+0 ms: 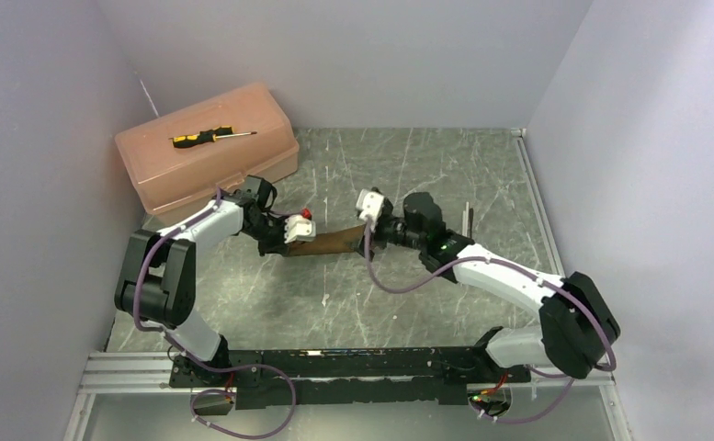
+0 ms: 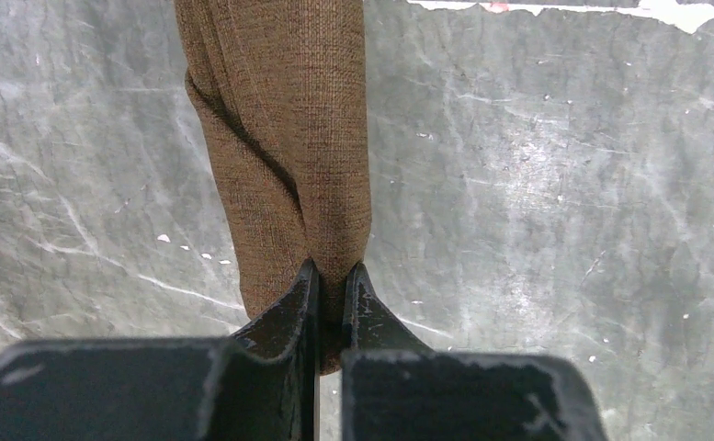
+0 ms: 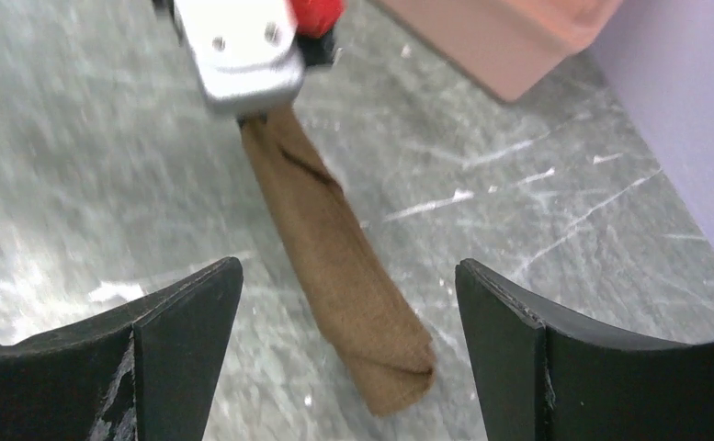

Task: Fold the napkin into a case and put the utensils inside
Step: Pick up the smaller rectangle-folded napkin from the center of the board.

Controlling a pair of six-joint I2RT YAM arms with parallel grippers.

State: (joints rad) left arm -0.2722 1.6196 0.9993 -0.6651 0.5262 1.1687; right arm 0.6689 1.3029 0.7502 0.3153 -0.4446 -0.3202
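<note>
The napkin [image 1: 332, 242] is a dark brown cloth folded into a narrow strip, lying on the grey table between the two arms. My left gripper [image 1: 298, 234] is shut on one end; in the left wrist view the gripper [image 2: 334, 268] pinches the cloth [image 2: 289, 138], which runs away from it. My right gripper [image 1: 368, 228] stands open at the other end. In the right wrist view the napkin's [image 3: 353, 276] folded free end lies on the table beneath the wide-apart fingers [image 3: 187, 312], touching neither. A thin grey utensil [image 1: 468, 219] lies on the table behind the right arm.
A pink box [image 1: 208, 152] stands at the back left with a yellow-and-black screwdriver [image 1: 211, 137] on its lid; its corner [image 3: 509, 37] shows in the right wrist view. Purple walls close in left, back and right.
</note>
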